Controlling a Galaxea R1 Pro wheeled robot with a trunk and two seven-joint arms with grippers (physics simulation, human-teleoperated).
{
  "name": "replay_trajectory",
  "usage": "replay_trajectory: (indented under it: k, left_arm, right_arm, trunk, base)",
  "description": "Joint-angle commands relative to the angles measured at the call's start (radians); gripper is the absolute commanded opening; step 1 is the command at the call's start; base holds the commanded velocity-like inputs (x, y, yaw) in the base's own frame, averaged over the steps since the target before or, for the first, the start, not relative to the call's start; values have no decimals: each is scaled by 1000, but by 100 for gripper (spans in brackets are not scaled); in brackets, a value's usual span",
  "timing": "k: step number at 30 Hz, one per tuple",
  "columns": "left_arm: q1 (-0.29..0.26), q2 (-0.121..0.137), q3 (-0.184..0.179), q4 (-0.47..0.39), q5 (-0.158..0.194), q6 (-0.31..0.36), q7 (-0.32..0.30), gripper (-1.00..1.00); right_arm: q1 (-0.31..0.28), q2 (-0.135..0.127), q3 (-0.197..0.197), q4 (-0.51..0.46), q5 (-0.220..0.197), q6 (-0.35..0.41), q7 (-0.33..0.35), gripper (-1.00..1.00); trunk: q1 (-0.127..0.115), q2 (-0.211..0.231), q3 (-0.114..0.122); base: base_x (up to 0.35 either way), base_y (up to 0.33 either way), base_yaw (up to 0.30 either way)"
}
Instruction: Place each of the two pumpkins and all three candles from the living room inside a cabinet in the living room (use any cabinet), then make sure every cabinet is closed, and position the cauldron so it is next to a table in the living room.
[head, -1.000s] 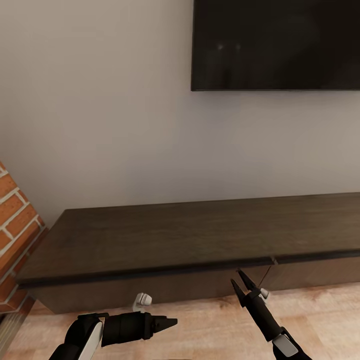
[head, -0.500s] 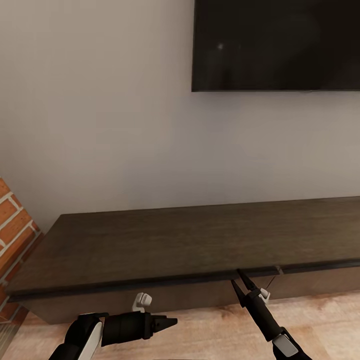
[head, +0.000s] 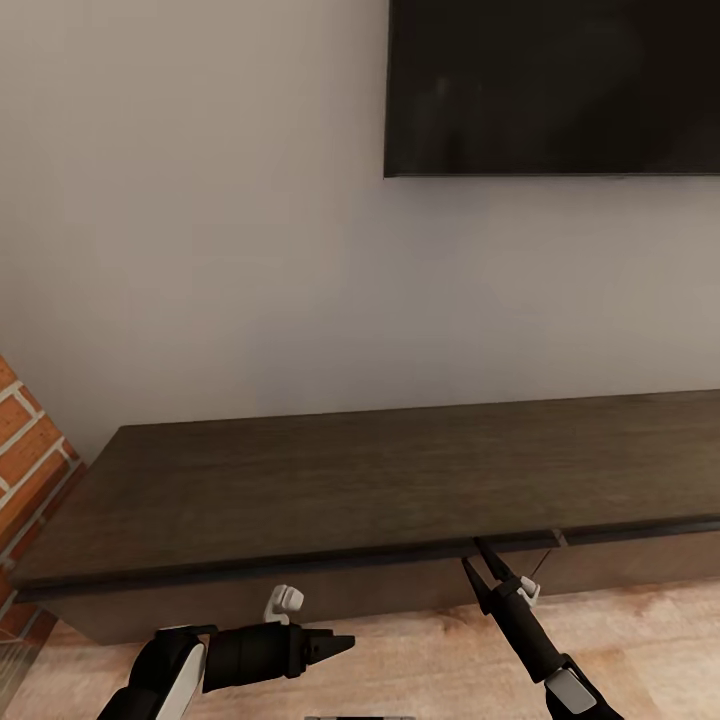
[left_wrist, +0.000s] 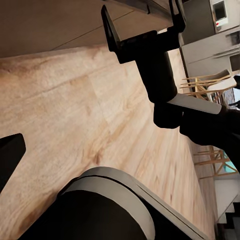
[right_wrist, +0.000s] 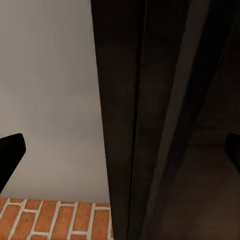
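Pale grey wall (head: 200, 250) is seen across the head view, with a black TV screen (head: 552, 85) mounted at the upper right and a strip of red brick (head: 25, 440) at the left edge. Below them the cabinet (head: 380, 480) runs long and low, its dark brown top bare and its drawer fronts flush. Light wooden floor (head: 420, 660) is shown in front of it. The right gripper (head: 483, 560) is raised to the cabinet's front edge, its 2 fingers apart with 1 tip at the lip of the top. The left gripper (head: 345, 642) is held low over the floor, pointing sideways toward the right arm; whether its fingers are apart cannot be told from this view.

From the left wrist view, the right gripper (left_wrist: 142, 22) is seen with its fingers spread at the cabinet edge, above the floor (left_wrist: 65, 100). Pale wooden chairs (left_wrist: 212, 87) are visible far off.

From the right wrist view, the cabinet (right_wrist: 150, 120) edge is seen close between 2 dark fingers (right_wrist: 10, 150) set wide apart, with wall and brick (right_wrist: 55, 220) beyond.
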Motion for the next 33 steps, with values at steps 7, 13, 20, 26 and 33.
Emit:
replay_trajectory:
  k: [7, 13, 20, 26, 33]
  left_arm:
    - [0, 1, -1, -1, 5, 5, 1, 100]
    - [0, 1, -2, -1, 5, 5, 1, 100]
    - [0, 1, -2, -2, 5, 5, 1, 100]
    - [0, 1, -2, -2, 5, 5, 1, 100]
    - [0, 1, -1, -2, 6, 5, 1, 100]
  right_arm:
    - [0, 0, 3, 1, -8, 10, 2, 100]
    - [0, 0, 3, 1, -8, 10, 2, 100]
    - [0, 0, 3, 1, -8, 10, 2, 100]
    - [0, 0, 3, 1, -8, 10, 2, 100]
    - [0, 0, 3, 1, -8, 10, 2, 100]
  trunk:
    - [1, -1, -12]
    - [2, -2, -24]
    - [3, -2, -32]
    - [3, -2, -32]
    - [3, -2, -32]
  base:
    - [0, 0, 0]
    - [0, 0, 0]
    - [0, 0, 0]
    - [0, 0, 0]
    - [0, 0, 0]
